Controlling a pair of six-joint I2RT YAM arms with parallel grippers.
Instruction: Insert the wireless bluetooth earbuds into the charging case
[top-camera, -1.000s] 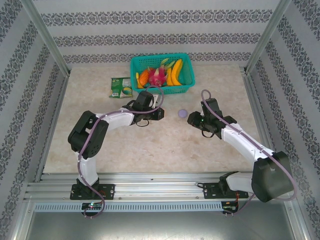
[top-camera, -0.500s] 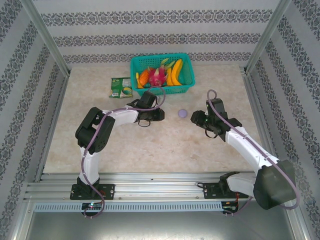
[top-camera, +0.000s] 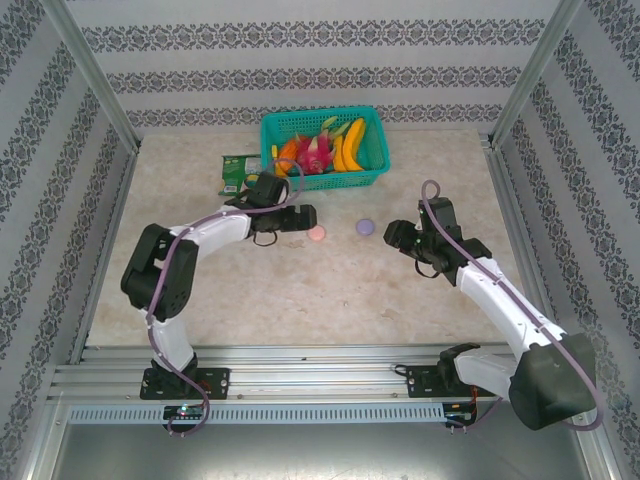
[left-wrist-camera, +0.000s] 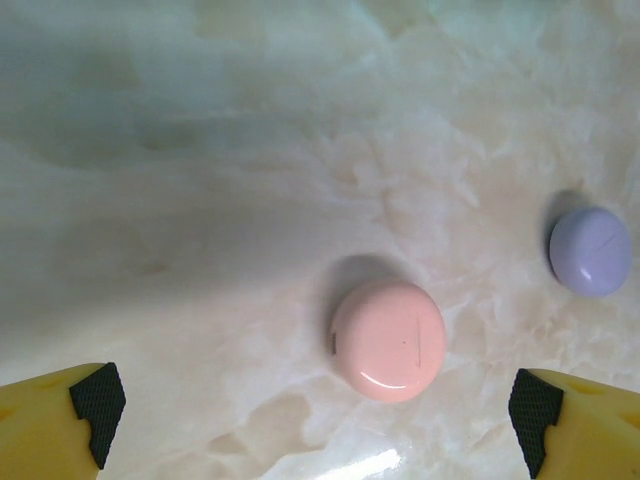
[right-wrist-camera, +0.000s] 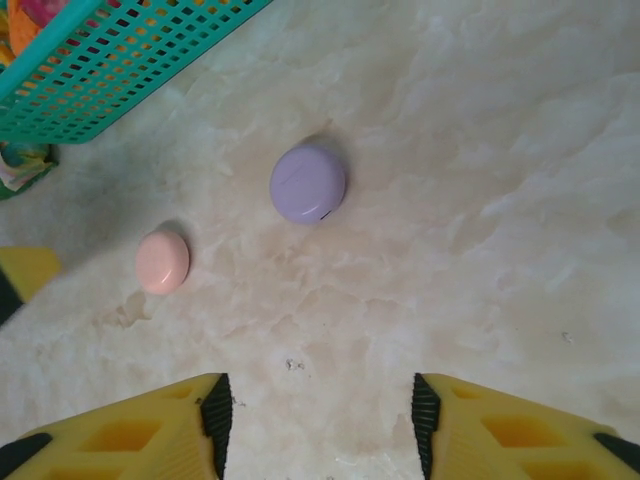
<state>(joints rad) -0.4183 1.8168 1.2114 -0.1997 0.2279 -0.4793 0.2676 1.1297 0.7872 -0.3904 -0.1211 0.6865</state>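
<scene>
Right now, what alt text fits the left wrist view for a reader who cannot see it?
A round pink charging case lies shut on the pale marbled table, just ahead of the left pincer, whose yellow fingers with black pads stand wide open. A round lilac case sits apart near the right edge.

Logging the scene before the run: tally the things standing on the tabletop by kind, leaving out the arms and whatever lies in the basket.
Round cases: 2, the pink case and the lilac case, both closed
Basket: 1
Green packet: 1
Total: 4
</scene>
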